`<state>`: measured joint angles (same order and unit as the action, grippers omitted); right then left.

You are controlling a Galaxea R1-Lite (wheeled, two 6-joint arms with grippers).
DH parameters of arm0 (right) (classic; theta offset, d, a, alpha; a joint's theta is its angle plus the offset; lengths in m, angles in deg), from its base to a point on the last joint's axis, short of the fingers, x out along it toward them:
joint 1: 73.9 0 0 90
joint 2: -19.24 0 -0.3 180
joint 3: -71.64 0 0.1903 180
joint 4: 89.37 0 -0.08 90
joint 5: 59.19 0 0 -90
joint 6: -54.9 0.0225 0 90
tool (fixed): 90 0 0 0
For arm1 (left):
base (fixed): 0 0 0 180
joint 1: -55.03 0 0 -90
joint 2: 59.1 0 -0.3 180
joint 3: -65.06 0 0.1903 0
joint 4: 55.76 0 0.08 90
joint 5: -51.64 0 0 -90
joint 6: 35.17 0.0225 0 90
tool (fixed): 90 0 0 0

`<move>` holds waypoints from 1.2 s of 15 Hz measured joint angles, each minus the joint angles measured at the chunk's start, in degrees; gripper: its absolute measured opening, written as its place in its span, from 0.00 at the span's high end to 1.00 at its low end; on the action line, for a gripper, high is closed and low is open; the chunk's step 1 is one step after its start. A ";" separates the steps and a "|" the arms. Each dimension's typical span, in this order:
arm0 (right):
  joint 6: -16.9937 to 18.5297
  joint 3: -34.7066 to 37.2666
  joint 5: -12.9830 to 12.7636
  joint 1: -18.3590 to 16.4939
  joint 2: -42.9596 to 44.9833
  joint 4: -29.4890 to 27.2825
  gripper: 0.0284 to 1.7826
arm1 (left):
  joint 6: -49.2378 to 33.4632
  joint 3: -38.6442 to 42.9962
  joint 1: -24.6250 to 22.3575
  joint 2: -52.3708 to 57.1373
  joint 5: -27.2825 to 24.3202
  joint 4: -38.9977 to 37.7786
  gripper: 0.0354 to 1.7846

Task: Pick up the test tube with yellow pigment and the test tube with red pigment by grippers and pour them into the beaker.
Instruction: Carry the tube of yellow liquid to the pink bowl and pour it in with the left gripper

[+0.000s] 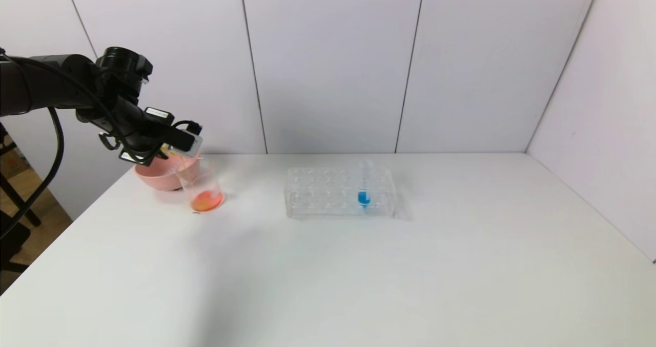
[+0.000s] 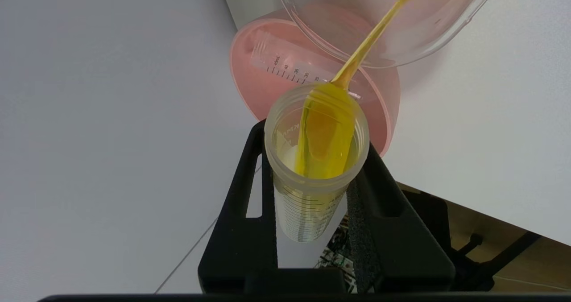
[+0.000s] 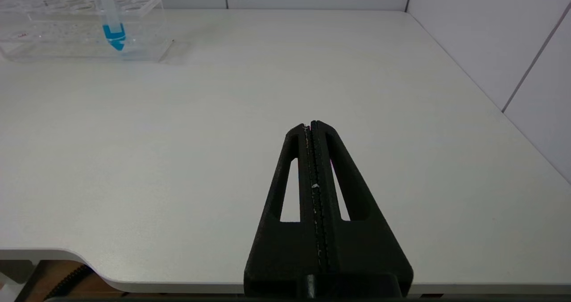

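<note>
My left gripper (image 1: 187,139) is at the far left of the table, shut on the test tube with yellow pigment (image 2: 312,195), which is tipped mouth-down toward the beaker (image 1: 202,188). In the left wrist view my left gripper (image 2: 314,146) clasps the tube and a thin yellow stream (image 2: 368,41) runs from its mouth into the beaker (image 2: 424,30). The beaker holds orange-red liquid at its bottom. No tube with red liquid shows. My right gripper (image 3: 312,126) is shut and empty, low over the table near its front edge.
A pink bowl (image 1: 154,175) stands just behind the beaker; an empty clear graduated tube (image 2: 285,65) lies in it. A clear many-holed rack (image 1: 318,193) at mid-table holds a tube with blue liquid (image 1: 364,196). The white table (image 1: 410,275) is walled behind and to the right.
</note>
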<state>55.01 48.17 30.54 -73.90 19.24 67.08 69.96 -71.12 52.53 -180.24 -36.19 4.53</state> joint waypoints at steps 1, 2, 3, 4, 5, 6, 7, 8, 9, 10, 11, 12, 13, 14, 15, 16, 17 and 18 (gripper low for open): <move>0.05 0.00 0.00 0.00 0.00 0.00 0.95 | 0.02 -0.04 -0.04 -0.02 -0.05 0.04 0.76; 0.02 0.00 0.00 0.00 0.00 0.00 0.95 | -0.04 -0.06 -0.04 -0.02 -0.06 0.01 0.76; 0.02 0.00 0.02 0.00 0.00 0.00 0.95 | -0.23 -0.12 -0.04 -0.02 -0.16 0.01 0.76; 0.02 0.00 0.02 0.00 0.00 0.00 0.95 | -0.63 -0.17 -0.04 -0.02 -0.22 0.17 0.76; 0.02 0.00 0.00 0.00 0.00 0.00 0.95 | -1.27 -0.30 0.00 -0.02 -0.38 0.65 0.76; 0.02 0.00 0.00 0.00 0.00 0.00 0.95 | -2.24 -0.41 0.02 0.00 -0.49 0.91 0.76; 0.00 0.00 0.02 0.00 0.00 0.00 0.95 | -3.86 -0.56 0.07 0.05 -0.68 1.50 0.76; 0.02 0.00 0.02 0.00 0.00 0.00 0.95 | -5.52 -0.83 0.16 0.07 -0.68 2.68 0.76; 0.05 0.00 0.02 0.00 0.00 0.00 0.95 | -6.75 -1.11 0.20 0.09 -0.74 4.06 0.76; 0.02 0.00 0.00 0.00 0.00 0.00 0.95 | -7.47 -1.29 0.20 0.11 -0.74 4.55 0.76; 0.02 0.00 0.00 0.00 0.00 0.00 0.95 | -8.03 -1.35 0.22 0.20 -0.72 4.63 0.76; 0.02 0.00 0.00 0.00 0.00 0.00 0.95 | -8.87 -1.41 0.33 0.28 -0.68 4.77 0.76; 0.05 0.00 0.00 0.00 0.00 0.00 0.95 | -9.72 -1.44 0.52 0.28 -0.33 5.05 0.76; 0.05 0.00 0.02 0.00 0.00 0.00 0.95 | -10.20 -1.44 0.72 0.27 -0.06 5.08 0.76; 0.02 0.00 0.02 0.00 0.00 0.00 0.95 | -10.64 -1.44 0.85 0.24 -0.02 5.08 0.76; 0.00 0.00 0.00 0.00 0.00 0.00 0.95 | -10.95 -1.44 0.90 0.22 0.02 5.18 0.76; 0.05 0.00 0.00 0.00 0.00 0.00 0.95 | -11.01 -1.44 0.90 0.22 0.06 5.19 0.76; 0.05 0.00 0.00 0.00 0.00 0.00 0.95 | -11.01 -1.44 0.93 0.22 0.20 5.19 0.76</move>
<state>55.06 48.17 30.54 -73.90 19.24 67.08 58.95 -72.56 53.45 -180.02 -35.99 9.72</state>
